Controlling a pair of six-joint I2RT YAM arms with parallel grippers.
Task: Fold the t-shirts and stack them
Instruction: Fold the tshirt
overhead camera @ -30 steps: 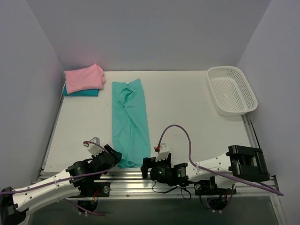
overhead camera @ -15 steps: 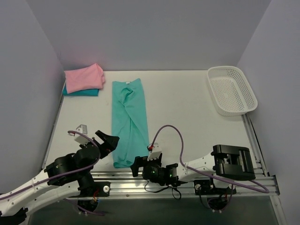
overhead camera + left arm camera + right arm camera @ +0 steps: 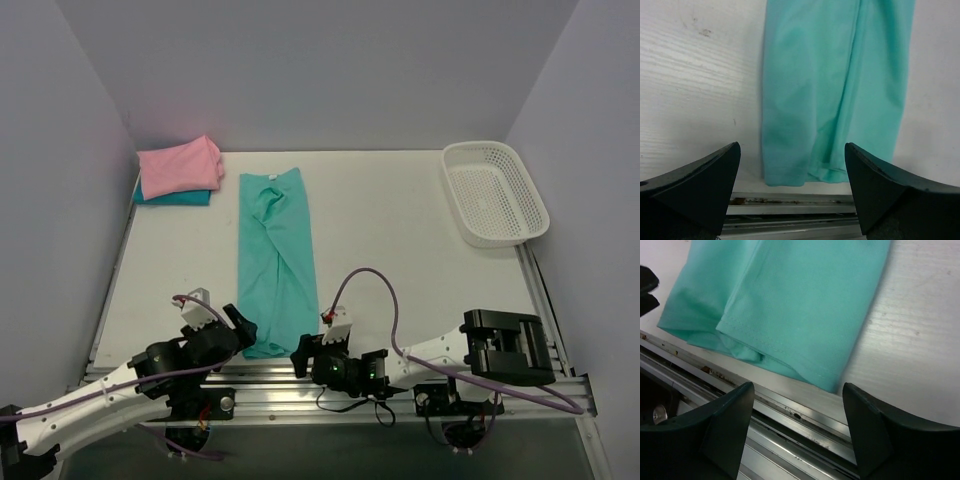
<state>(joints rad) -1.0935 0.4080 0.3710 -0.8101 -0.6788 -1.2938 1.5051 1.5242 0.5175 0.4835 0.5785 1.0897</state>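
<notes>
- Here, the teal-green t-shirt [image 3: 275, 262] lay as a long narrow strip on the tabletop [image 3: 400, 250], left of centre, with its collar toward the far edge and its hem [image 3: 805, 177] at the near edge.
- The left claw [image 3: 791, 150] hung spread wide and empty over the hem's left corner. The right claw [image 3: 796, 387], likewise parted and gripping nothing, hung over the right corner beside the metal rail [image 3: 790, 425].
- The step in hand looked to be pinching the hem's two corners to carry them toward the collar.
- Doing it well likely meant each claw catching every layer at its corner, since the right wrist view showed one folded layer lying over another there.
- Both claws would best close level and lift together, so the strip doubled squarely rather than skewed.
- The pink t-shirt [image 3: 178, 167] sat folded atop the darker teal-blue t-shirt [image 3: 180, 198] in the far-left corner, the probable destination. The white basket [image 3: 495, 200] stood in the far-right corner, well apart.
</notes>
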